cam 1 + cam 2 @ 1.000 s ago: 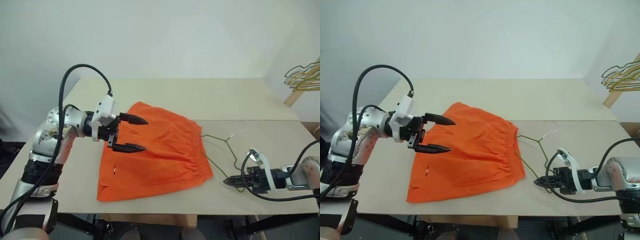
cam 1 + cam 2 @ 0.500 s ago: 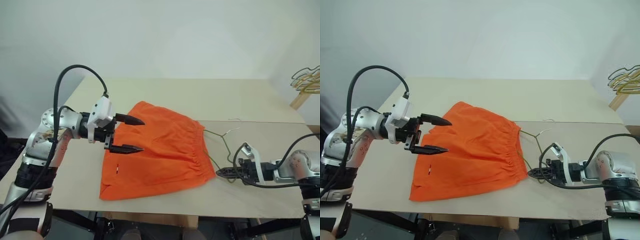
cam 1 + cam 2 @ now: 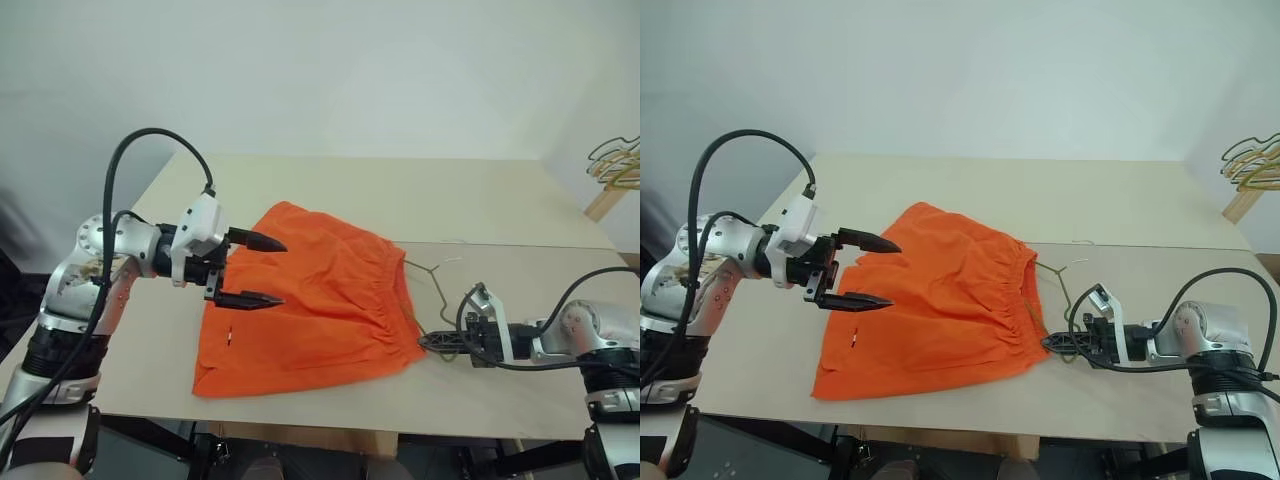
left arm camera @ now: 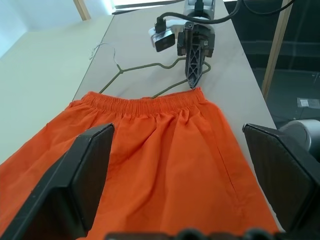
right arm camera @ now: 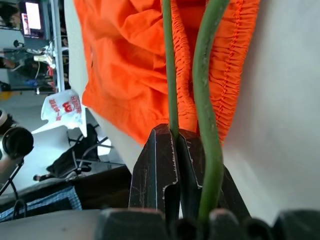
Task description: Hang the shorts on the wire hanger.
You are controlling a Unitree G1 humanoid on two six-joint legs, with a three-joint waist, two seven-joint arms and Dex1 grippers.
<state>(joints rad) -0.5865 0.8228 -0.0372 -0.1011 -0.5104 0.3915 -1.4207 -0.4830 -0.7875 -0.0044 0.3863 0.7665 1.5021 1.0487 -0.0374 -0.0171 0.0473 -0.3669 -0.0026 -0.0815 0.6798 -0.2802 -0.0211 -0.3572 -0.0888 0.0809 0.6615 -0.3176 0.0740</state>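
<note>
Lying flat on the worktop (image 3: pixel 520 205), the shorts (image 3: pixel 320 300) are spread with the gathered waistband toward the robot's right and the legs toward its left; tiny white mark shows near the left leg hem; the wire hanger (image 3: pixel 432 288) lies with its far end inside the waistband opening, hook end pointing away from the shorts, its lower wire running across the waistband edge into the opening; right gripper (image 3: pixel 1052 341) sits low at the waistband's near corner, jaws pressed together and pinching the hanger's wire, right wrist view shows one strand caught between them and another passing alongside; left gripper (image 3: pixel 262 270) hovers above the left-hand part of the shorts, jaws spread wide, holding nothing, apparently not touching the fabric; bunch of gold hangers (image 3: pixel 615 160) sits well apart at the far right edge, not involved.

Progress judgement: early stage; hanger is grasped, shorts only partly on it; what's left looks like opening or lifting the waistband, threading the rest of the hanger inside or draping the shorts over its bar, then lifting the pair clear; risk is thin wire slipping in the pinch.
</note>
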